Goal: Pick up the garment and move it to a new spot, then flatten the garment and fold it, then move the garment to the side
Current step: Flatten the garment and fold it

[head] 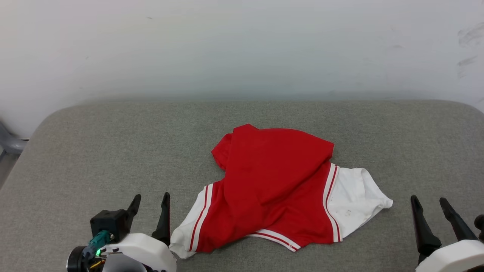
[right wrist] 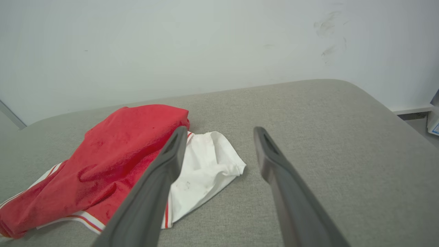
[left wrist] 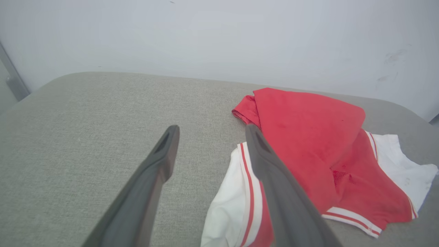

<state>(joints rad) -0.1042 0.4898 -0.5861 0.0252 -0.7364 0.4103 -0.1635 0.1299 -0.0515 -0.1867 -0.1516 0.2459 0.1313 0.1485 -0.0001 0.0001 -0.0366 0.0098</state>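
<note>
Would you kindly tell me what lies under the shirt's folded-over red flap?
The shirt has its red body and two white sleeves showing from beneath the flap, on the grey pad. Whatever the flap covers is hidden.

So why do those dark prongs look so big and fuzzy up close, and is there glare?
Head view: soft, even light, no glare, only a thin shadow under the garment. Left wrist view: the left gripper sits close to the wide lens, so it looms, soft-edged; colours look hazy. Right wrist view: the right gripper looms likewise.
</note>
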